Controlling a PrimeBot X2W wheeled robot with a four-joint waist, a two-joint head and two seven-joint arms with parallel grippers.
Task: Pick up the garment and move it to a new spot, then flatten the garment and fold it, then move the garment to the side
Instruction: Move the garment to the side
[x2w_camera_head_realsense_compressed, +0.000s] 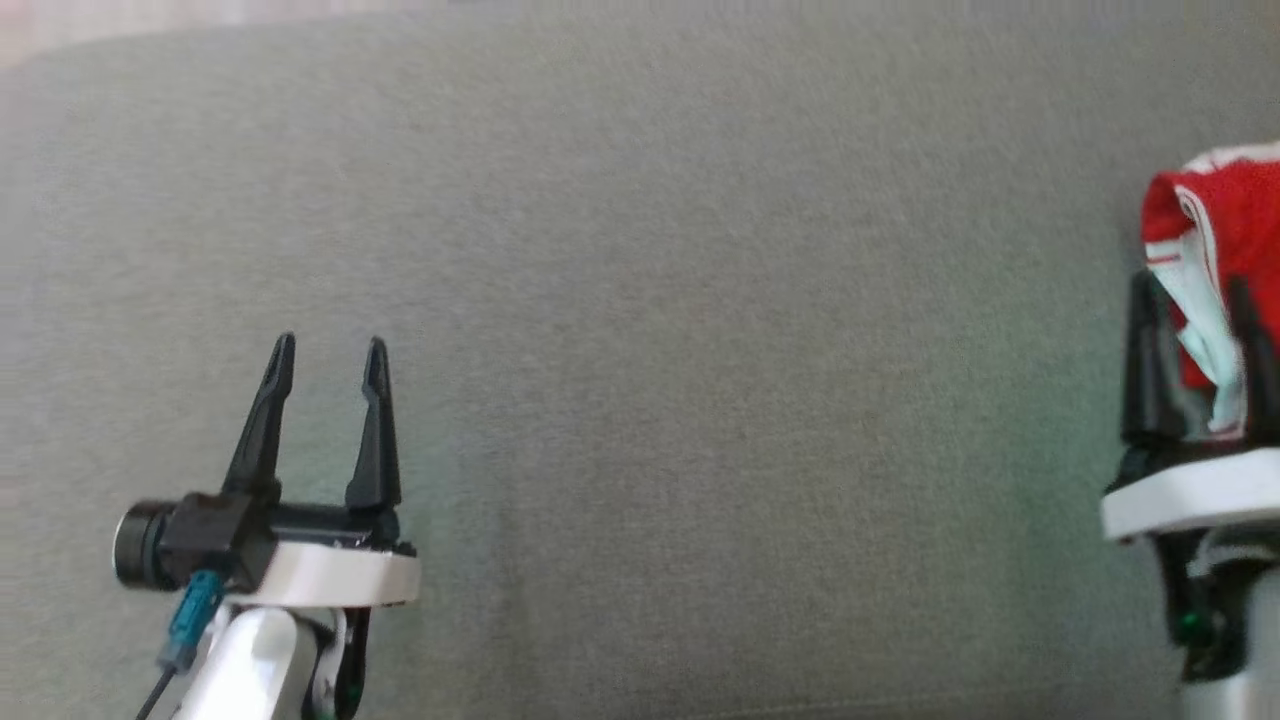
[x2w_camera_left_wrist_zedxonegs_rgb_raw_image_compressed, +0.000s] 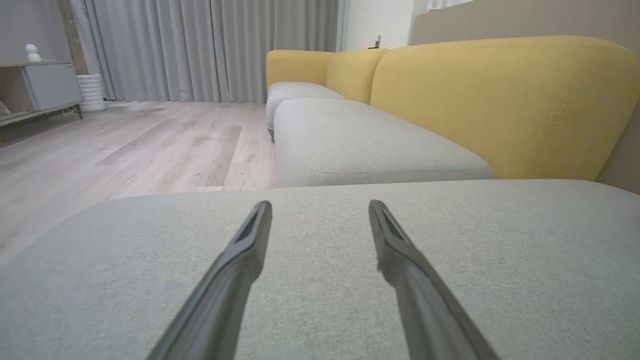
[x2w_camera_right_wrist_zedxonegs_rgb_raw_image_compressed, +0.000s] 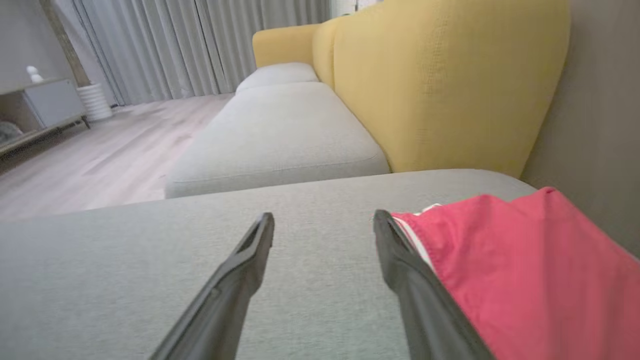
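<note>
Head view: red garment (x2w_camera_head_realsense_compressed: 1222, 205) bunched at the right edge of the grey cushion (x2w_camera_head_realsense_compressed: 640, 300).
My right gripper (x2w_camera_right_wrist_zedxonegs_rgb_raw_image_compressed: 324, 216): spread wide, empty; cloth touches its outer finger.
My left gripper (x2w_camera_head_realsense_compressed: 330, 345): spread wide, empty, well apart.
Handling: likely soft, light, floppy; I'd pinch a hem.

The red-and-white garment (x2w_camera_head_realsense_compressed: 1225, 215) runs off the head view's right edge, as does the right gripper (x2w_camera_head_realsense_compressed: 1190, 285), which masks part of the cloth. A white object (x2w_camera_left_wrist_zedxonegs_rgb_raw_image_compressed: 32, 51) on the distant cabinet (x2w_camera_left_wrist_zedxonegs_rgb_raw_image_compressed: 50, 85) is too small to identify.
</note>
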